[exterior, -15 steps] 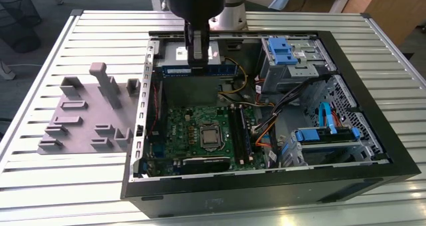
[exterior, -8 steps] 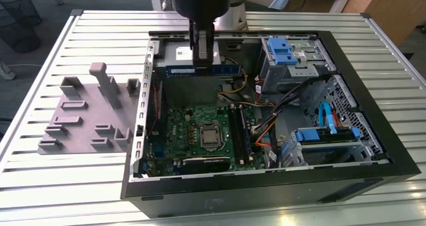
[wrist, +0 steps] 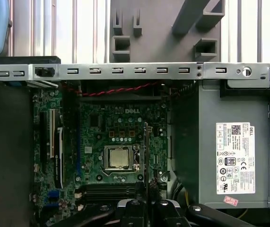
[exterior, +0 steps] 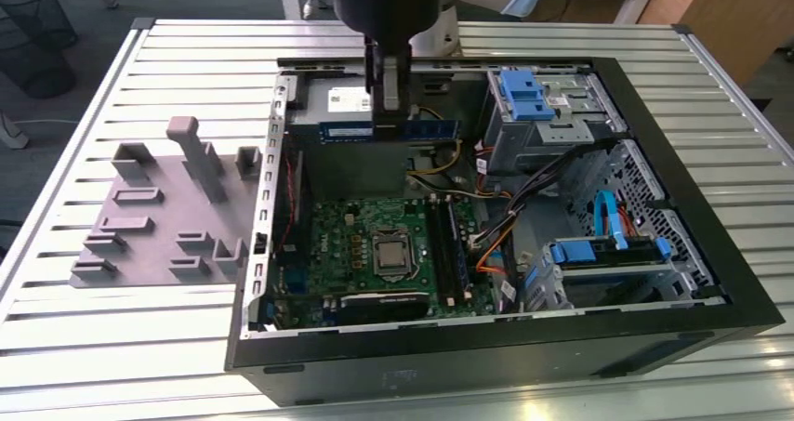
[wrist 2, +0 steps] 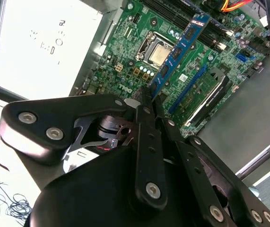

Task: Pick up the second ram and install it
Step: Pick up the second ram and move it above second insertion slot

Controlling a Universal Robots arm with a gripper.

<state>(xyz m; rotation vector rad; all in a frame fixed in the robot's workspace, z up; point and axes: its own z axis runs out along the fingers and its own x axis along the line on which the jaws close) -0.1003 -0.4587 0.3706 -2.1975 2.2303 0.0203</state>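
Widest of all is the slatted metal table [exterior: 125, 347], and on it sits the open black computer case [exterior: 496, 351], filling the middle and the exterior view's right. Towards the exterior view's left, just beside the case, lies the grey holder tray [exterior: 149, 226] with its upright posts and pockets. Inside the case, the green motherboard [exterior: 360, 226] spreads across the floor in the lower centre of the exterior view, and the grey power supply [wrist: 229, 118] with its white label sits next to it. Now the arm: at the upper centre of the exterior view the gripper [exterior: 390, 105] hangs down into the case. In the second wrist view the gripper [wrist 2: 147, 97] has its fingers [wrist 2: 144, 109] drawn tight together, pinching the middle of the second ram [wrist 2: 179, 47]. The stick juts out from the fingertips, in the air over the motherboard, touching no slot. In the first wrist view the second ram [wrist: 146, 151] shows edge-on as a thin line, beside the silver processor [wrist: 118, 157]. In the exterior view the second ram [exterior: 429, 126] sits just under the fingers.
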